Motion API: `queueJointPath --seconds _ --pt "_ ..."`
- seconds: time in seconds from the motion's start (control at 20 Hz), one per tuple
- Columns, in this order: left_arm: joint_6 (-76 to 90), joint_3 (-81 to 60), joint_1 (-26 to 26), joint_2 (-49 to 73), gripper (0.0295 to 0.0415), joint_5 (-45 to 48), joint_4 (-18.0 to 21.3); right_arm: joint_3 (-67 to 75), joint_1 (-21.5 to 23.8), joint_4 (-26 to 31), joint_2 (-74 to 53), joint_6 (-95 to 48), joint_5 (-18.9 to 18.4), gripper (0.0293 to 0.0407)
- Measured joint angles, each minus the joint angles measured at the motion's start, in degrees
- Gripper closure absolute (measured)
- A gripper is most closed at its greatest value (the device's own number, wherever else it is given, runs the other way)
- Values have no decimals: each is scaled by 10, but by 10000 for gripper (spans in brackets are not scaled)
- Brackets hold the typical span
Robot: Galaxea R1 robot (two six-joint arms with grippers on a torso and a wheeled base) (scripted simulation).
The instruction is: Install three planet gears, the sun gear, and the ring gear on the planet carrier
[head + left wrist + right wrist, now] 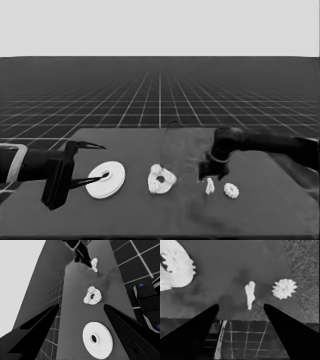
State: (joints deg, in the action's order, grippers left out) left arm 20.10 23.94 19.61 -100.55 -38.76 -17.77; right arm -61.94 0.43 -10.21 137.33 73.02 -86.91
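The smaller round part (pixel 161 180) lies mid-table with small toothed gears on it, and also shows in the left wrist view (pixel 92 296) and the right wrist view (pixel 175 267). One loose gear (pixel 231 190) (pixel 284 288) rests to its right, beside the thin white piece (pixel 210 186) (pixel 250 293). My right gripper (pixel 214 172) (pixel 241 305) hovers open just behind the thin piece, holding nothing. The larger round part (pixel 105 179) (pixel 97 340) lies flat at the left. My waiting left gripper (pixel 102 162) (pixel 81 305) stands open over it, not gripping it.
The right arm (pixel 80 252) reaches in from the right over the table's right half. Dark machinery with blue lights (pixel 147 302) sits past the table edge in the left wrist view. The table's near edge (pixel 235 318) runs close under the right gripper.
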Motion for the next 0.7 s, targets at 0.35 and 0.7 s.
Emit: queueJointPath --seconds 0.35,0.7 --pt "0 0 0 0 326 0 0 -52 2 15 -163 -186 29 315" --pt "0 0 0 0 326 0 0 -122 -122 -79 -129 -206 111 315"
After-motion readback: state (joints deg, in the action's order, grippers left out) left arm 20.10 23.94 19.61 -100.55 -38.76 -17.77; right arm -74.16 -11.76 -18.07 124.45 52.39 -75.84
